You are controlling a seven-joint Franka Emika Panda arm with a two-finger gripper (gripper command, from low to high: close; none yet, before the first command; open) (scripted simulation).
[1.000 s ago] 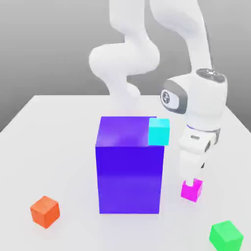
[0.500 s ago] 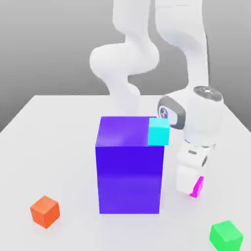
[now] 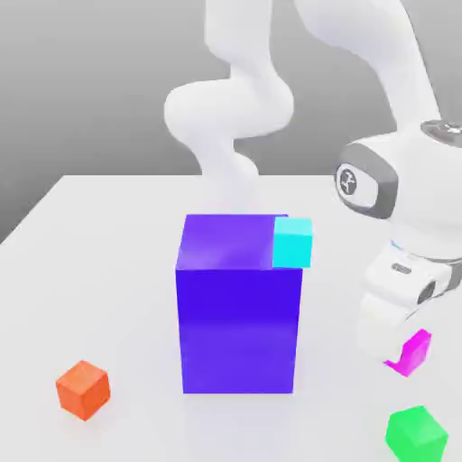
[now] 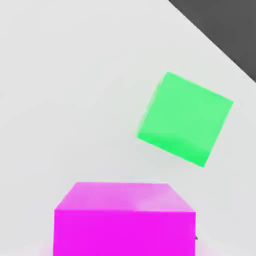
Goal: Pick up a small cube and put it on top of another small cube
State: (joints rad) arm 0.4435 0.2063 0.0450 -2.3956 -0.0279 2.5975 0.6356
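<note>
Pale, smooth tabletop [image 3: 126,298] against grey gradient backdrop [image 3: 99,81]

My Panda arm [image 3: 379,54] is glossy white, built from rounded, bulging segments. At twelve o'clock on the exterior view I see its smooth base column [image 3: 230,113]; towards three o'clock, a dark grey band rings a round joint cap [image 3: 350,182] bearing a dark emblem, beside a white barrel-shaped wrist [image 3: 424,194].

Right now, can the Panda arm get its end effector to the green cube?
Probably yes for reach: the green cube sits close by, with nothing visible between. But the end effector appears to have the magenta cube in its grip, so likely not free to grasp it.
</note>
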